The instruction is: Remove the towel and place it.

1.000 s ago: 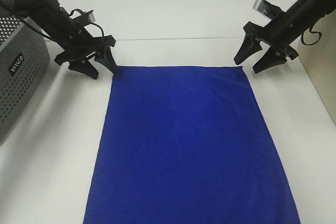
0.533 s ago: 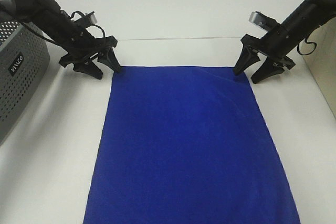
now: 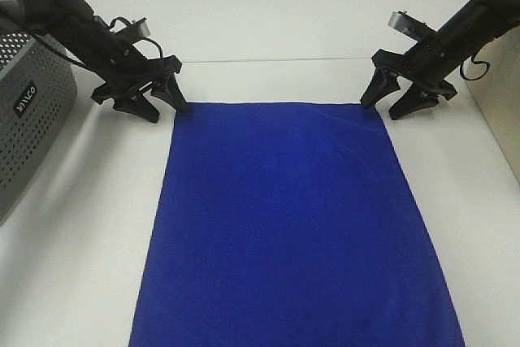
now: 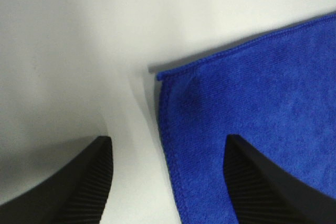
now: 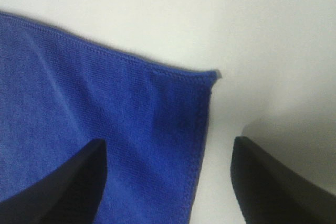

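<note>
A high view looks down on a white worktop. The towel, a deep blue rectangle of soft cloth, lies spread flat along the middle of it. The towel's long sides run toward the near edge of the worktop, where the cloth passes out of view. Its far edge lies straight, just short of a thin seam that crosses the worktop.

My left gripper is lowered at the towel's far left corner. Its jaws are spread apart and hold nothing. My left wrist camera shows that corner of the towel between my two black ribbed fingers, one over the bare worktop and the other over the cloth.

My right gripper is lowered at the far right corner in the same way, jaws apart and empty. My right wrist camera shows the hemmed corner of the towel between the fingers, again with one over cloth and one over the worktop. I cannot tell from these views whether any fingertip touches the towel.

A grey perforated basket stands at the left edge of the worktop, apart from the towel.
</note>
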### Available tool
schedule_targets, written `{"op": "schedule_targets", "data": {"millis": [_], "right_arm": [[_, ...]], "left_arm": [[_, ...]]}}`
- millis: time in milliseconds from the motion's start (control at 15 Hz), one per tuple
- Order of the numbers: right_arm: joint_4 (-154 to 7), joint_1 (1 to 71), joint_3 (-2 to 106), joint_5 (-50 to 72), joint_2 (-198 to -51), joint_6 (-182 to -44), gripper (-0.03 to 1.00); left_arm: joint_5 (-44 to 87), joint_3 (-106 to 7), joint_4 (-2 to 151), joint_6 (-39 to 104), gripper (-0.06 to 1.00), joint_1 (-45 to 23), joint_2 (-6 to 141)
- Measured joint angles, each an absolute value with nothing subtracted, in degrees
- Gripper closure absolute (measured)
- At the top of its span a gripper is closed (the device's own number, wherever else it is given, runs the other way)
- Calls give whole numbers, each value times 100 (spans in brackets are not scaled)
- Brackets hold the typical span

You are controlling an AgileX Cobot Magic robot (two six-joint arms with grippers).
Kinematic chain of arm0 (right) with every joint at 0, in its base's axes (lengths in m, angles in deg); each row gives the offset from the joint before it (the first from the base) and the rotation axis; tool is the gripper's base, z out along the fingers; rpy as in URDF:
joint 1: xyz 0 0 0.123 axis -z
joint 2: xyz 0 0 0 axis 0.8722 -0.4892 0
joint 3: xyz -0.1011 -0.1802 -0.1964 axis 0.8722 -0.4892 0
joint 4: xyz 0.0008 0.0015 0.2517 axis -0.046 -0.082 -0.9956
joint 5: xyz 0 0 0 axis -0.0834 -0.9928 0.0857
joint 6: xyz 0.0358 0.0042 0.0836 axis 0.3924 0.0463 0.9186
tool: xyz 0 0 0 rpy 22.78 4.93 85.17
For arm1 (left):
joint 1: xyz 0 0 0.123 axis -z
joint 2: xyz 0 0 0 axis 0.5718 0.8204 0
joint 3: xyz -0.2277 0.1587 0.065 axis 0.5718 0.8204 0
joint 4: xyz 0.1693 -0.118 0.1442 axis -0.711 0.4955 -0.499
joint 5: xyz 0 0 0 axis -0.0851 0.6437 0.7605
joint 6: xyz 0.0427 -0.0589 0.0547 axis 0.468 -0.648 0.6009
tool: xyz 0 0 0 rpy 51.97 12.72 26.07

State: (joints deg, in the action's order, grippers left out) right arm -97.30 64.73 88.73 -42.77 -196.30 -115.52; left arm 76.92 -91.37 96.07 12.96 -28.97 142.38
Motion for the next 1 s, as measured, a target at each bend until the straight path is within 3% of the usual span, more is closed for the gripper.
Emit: {"op": "schedule_targets", "data": {"millis": [1000], "right_arm": [[-9861, 6473, 8890, -4025, -19664, -11523, 28]], "left_arm": [[7738, -9183, 9693, 1158, 37, -2788, 14301]]}}
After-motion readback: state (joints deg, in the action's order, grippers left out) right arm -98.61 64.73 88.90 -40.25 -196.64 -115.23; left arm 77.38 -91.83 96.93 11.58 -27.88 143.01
